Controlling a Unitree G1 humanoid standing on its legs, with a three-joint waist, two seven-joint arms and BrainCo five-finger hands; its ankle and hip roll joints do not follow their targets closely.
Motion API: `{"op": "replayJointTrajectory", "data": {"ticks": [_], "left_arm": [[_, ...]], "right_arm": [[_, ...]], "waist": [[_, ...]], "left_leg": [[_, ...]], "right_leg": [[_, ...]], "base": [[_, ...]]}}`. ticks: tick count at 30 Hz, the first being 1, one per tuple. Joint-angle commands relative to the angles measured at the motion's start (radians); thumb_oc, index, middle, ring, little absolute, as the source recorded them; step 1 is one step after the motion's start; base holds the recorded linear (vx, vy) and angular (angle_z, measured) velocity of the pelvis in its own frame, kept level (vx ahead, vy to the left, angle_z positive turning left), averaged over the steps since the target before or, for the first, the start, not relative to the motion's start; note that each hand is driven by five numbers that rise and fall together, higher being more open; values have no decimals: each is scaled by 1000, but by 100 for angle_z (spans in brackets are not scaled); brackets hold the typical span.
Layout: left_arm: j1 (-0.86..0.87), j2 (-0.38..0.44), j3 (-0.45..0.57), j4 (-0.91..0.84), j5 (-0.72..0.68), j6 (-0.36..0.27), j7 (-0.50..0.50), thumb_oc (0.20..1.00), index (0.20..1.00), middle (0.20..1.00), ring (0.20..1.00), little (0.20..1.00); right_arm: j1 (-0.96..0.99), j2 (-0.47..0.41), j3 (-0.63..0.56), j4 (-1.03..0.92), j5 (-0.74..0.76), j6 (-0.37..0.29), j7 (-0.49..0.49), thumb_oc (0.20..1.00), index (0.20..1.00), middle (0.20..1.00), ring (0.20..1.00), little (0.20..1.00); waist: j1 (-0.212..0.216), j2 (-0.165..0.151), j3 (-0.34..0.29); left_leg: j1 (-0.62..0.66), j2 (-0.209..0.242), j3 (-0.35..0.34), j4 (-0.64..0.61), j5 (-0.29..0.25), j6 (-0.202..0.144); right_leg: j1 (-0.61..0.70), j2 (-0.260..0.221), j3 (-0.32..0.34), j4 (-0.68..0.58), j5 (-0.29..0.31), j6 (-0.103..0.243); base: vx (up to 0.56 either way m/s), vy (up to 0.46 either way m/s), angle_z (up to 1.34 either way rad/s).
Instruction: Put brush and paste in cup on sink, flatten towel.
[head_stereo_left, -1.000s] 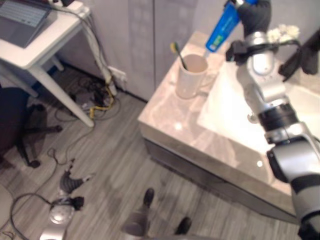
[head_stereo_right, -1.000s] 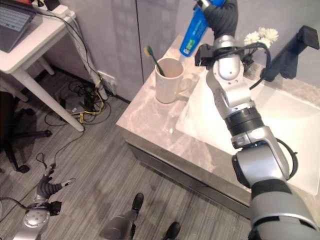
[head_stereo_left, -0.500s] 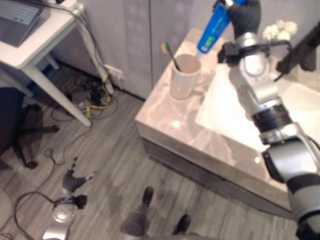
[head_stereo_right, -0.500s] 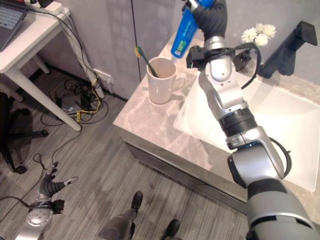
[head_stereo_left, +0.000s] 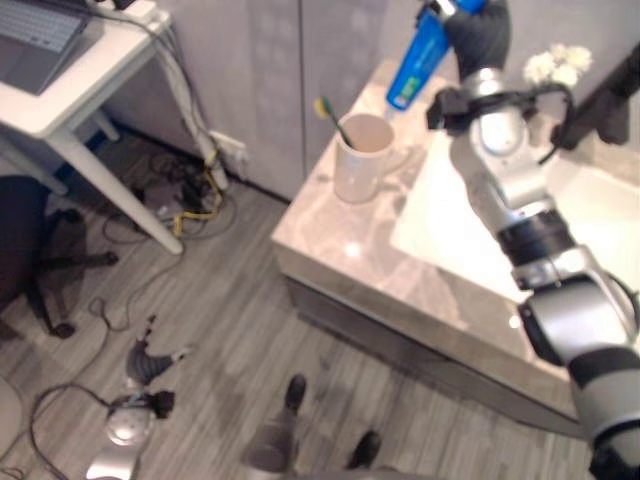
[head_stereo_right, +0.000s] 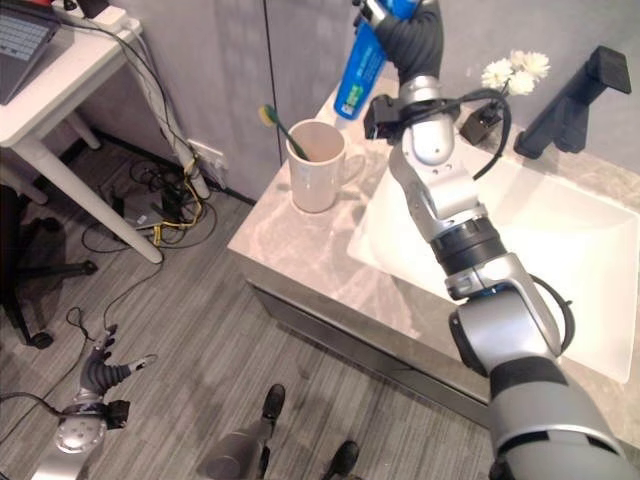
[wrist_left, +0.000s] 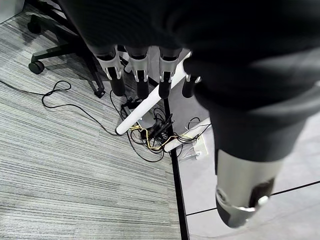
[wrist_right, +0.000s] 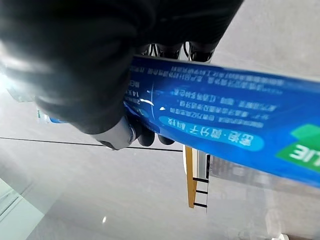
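The blue toothpaste tube (head_stereo_right: 362, 68) is held aloft in the right hand (head_stereo_right: 408, 38), tilted, its lower end hanging above and just behind the cup (head_stereo_right: 314, 166). In the right wrist view the tube (wrist_right: 220, 131) is seen clamped between the thumb and the curled fingers (wrist_right: 172, 50), which are wrapped round its body. The cup, cream-coloured with a handle, stands upright on the marble surface (head_stereo_right: 300, 250), near the corner beside the white sink basin (head_stereo_right: 560, 270). A toothbrush (head_stereo_right: 279, 130) with a green and yellow head is already lodged in the cup, leaning out over the rim toward the wall side. The tube is not touching the cup.

White flowers (head_stereo_right: 515, 68) and a black faucet (head_stereo_right: 575, 100) are noted at the back of the sink.

The left hand (head_stereo_left: 150, 365) is seen low by the floor, well apart from the sink. In the left wrist view its fingers (wrist_left: 139, 70) are held straight and relaxed, side by side, the thumb apart, nothing being gripped. A white desk (head_stereo_left: 70, 95) with a laptop (head_stereo_left: 40, 35) on it, an office chair (head_stereo_left: 30, 260) and a tangle of cables (head_stereo_left: 190, 200) are noted on the grey plank floor (head_stereo_left: 220, 330).
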Motion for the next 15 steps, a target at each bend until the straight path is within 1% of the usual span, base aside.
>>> {"op": "replayJointTrajectory", "data": {"ticks": [1, 15], "left_arm": [[-1, 56, -5, -10, 13, -22, 20, 1000, 1000, 1000, 1000, 1000], [4, 42, 2, -3, 15, -9, 20, 1000, 1000, 1000, 1000, 1000]], "right_arm": [[-74, -55, 16, -122, -11, -67, -14, 200, 200, 200, 200, 200], [1, -40, 36, -227, -12, -59, 30, 200, 200, 200, 200, 200]], "waist": [[-2, -46, -34], [-17, -50, -37]], "left_leg": [[23, 24, -28, 12, -104, 5], [33, 29, -14, 12, -105, 6]], "right_leg": [[31, -79, -17, 5, 82, 30], [31, -79, -1, 5, 81, 28]], "base": [[0, 0, 0], [-16, 3, -3]]}}
